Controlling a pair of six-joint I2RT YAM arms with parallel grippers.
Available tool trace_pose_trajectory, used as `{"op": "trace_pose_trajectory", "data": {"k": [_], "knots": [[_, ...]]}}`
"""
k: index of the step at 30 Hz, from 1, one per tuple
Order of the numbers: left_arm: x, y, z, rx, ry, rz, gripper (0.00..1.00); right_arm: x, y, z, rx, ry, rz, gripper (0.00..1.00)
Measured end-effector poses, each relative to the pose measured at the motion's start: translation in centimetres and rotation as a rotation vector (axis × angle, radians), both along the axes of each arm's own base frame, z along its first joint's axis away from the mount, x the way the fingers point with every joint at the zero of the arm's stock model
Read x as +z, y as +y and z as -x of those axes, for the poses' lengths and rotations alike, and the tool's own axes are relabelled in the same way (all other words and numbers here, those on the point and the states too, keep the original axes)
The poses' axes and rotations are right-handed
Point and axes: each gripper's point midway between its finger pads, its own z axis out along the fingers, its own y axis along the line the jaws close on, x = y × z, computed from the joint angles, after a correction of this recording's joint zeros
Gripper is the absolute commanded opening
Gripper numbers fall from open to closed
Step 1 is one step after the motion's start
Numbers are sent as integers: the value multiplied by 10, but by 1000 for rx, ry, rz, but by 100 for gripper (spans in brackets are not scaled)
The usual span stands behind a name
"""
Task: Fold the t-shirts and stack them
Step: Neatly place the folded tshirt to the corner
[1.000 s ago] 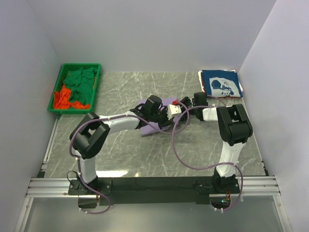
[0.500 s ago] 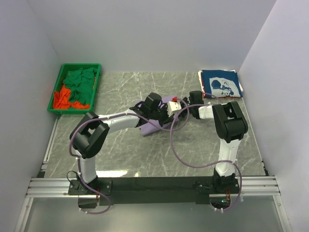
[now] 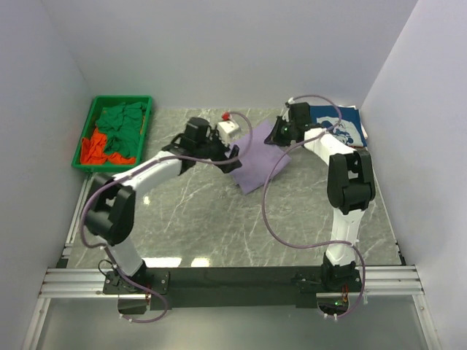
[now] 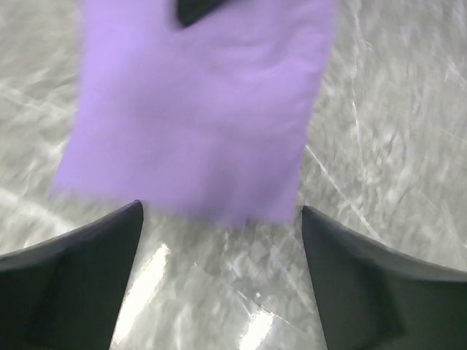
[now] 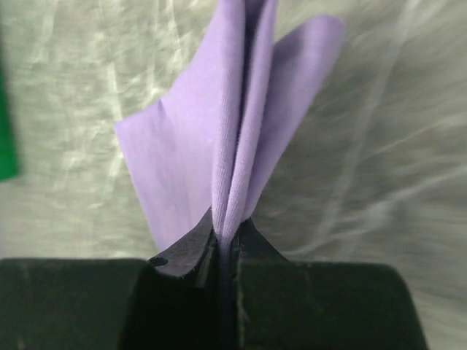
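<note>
White links (image 3: 157,169), black joints (image 3: 350,186), purple cables (image 3: 264,208), black left hand (image 4: 220,208)

The lavender t-shirt (image 3: 261,166) lies folded into a smooth, flat panel near the middle of the bench (image 3: 219,219), set at a slant. Its far right edge is gathered into upright pleats and pinched between the right fingers (image 5: 182,251). The navy t-shirt (image 3: 344,131), with its white print facing up, sits folded flat in the far right corner, while the green t-shirts (image 3: 122,125) and orange-red t-shirts (image 3: 91,151) lie crumpled together in the green bin (image 3: 120,98) at the far left.
</note>
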Motion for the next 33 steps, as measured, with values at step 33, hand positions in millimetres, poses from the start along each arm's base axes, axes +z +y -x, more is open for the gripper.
{"op": "trace_pose_trajectory", "data": {"k": [33], "knots": [[6, 90, -15, 305, 83, -97, 99, 91, -177, -122, 15, -352, 644, 0]]}}
